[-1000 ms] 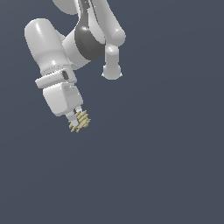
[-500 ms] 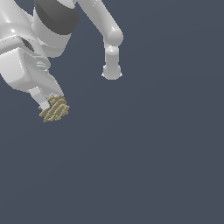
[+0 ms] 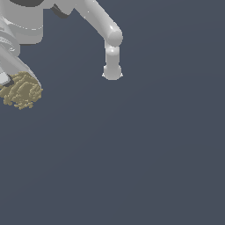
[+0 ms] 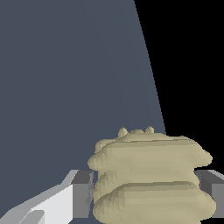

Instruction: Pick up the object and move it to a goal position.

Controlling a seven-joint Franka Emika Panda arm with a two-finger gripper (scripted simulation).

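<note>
I have the object [image 3: 22, 91] clamped in the gripper [image 3: 15, 83], at the far left edge of the exterior view, well left of the arm's base post [image 3: 112, 61]. In the wrist view the knobbly tan lump [image 4: 151, 177] sits squeezed between both grey fingers [image 4: 83, 194], which press on its sides.

No goal marker shows in either view, so I cannot judge how far I have to go. My worry is the grasp: the bumpy surface gives the pads uneven contact, and a fast swing or sudden stop could let it twist or slip out. The gripper is also nearly out of the exterior view, so I could lose sight of any slip there.
</note>
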